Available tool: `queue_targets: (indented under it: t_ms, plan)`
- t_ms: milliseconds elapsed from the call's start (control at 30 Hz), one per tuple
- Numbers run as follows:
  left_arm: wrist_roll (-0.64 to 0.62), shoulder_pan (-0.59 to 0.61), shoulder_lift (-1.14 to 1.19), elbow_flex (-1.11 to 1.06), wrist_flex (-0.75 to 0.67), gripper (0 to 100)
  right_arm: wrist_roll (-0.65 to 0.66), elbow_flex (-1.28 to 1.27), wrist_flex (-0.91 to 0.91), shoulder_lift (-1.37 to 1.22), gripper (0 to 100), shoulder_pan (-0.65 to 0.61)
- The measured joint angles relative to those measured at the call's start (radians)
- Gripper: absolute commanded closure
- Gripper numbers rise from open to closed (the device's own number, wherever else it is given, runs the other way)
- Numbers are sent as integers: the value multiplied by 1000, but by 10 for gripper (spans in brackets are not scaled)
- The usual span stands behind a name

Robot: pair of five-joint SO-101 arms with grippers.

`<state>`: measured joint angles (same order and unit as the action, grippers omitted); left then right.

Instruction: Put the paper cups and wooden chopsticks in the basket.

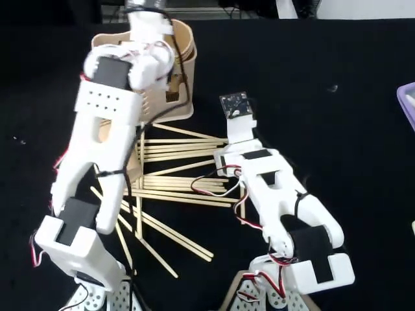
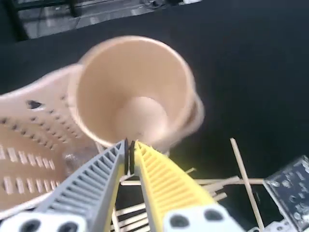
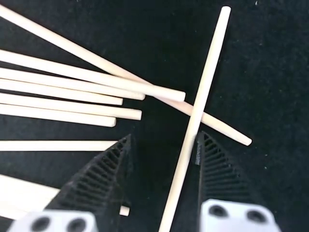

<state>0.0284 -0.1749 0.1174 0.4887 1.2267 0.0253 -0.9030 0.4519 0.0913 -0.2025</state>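
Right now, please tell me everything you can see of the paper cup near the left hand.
The paper cup is plain tan, round and empty, with its open mouth facing the left wrist camera. The left hand is shut and empty near its rim. Whether the cup and the perforated basket touch, I cannot tell.

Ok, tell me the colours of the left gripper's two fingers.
The left gripper has one grey finger, one yellow; clearest in the left wrist view.

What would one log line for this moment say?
left gripper: shut and empty at basket | right gripper: open over chopsticks
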Motion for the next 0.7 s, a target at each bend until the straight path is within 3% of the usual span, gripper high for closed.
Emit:
queue_targets:
  t_ms: [333, 700]
  plan:
    - [0, -26, 0, -17, -52, 948, 0, 0, 0, 0, 801, 0]
    - [-3, 150, 2, 316, 196, 948, 0, 0, 0, 0, 801, 0]
